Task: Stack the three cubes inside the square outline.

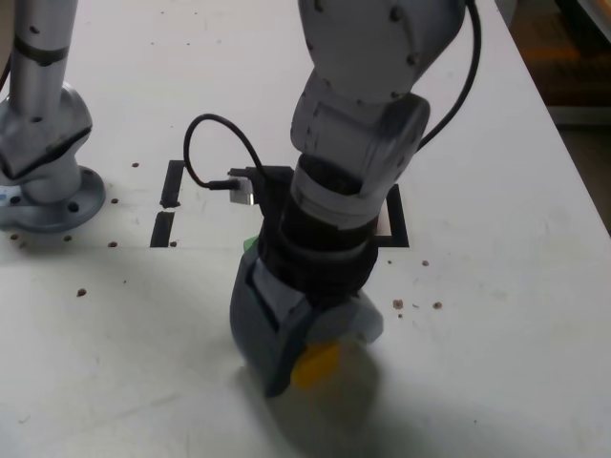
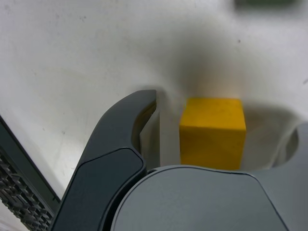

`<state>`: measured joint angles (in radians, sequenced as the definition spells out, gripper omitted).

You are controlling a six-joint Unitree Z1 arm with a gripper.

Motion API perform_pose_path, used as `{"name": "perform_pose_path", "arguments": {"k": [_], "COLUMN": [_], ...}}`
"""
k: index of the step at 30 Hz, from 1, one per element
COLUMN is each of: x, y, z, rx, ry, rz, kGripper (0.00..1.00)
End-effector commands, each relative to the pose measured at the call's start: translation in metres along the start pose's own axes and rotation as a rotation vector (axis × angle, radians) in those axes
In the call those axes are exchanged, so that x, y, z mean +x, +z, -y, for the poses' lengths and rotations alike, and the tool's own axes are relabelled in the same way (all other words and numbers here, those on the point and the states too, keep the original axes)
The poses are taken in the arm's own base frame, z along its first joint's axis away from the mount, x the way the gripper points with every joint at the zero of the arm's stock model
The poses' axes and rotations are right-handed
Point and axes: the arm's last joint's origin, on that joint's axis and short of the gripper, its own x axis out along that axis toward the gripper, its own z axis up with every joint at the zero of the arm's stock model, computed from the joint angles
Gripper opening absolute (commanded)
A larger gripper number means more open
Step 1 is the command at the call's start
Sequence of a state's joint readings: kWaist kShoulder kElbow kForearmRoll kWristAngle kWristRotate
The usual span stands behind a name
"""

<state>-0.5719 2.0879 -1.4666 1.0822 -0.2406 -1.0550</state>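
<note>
The yellow cube rests on the white table near its front edge. My gripper is lowered over it, open, with one finger on each side. In the wrist view the yellow cube stands between the jaws, and a gap shows between it and the dark finger. A sliver of the green cube peeks out behind the wrist. The square outline is mostly covered by the arm; only part of its black border shows, with a thin reddish edge inside it. The red cube cannot be made out for sure.
Two short black strips lie on the exterior view's left of the arm. A grey arm base is bolted at the far left. A black cable loops behind the wrist. Brown specks dot the table. The table edge runs along the right.
</note>
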Motion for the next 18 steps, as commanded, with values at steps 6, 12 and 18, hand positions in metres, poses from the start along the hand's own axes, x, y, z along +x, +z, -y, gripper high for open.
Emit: {"name": "perform_pose_path", "arguments": {"k": [6,12,18], "x": [0.008,0.004,-0.002], "y": [0.006,0.008,0.009], "z": [-0.001,0.001,0.002], "rx": [-0.008,-0.01,-0.007], "ry": [-0.007,-0.012,-0.011], "rz": [-0.002,0.032,0.08], "kGripper": [0.64,0.38,0.27]}}
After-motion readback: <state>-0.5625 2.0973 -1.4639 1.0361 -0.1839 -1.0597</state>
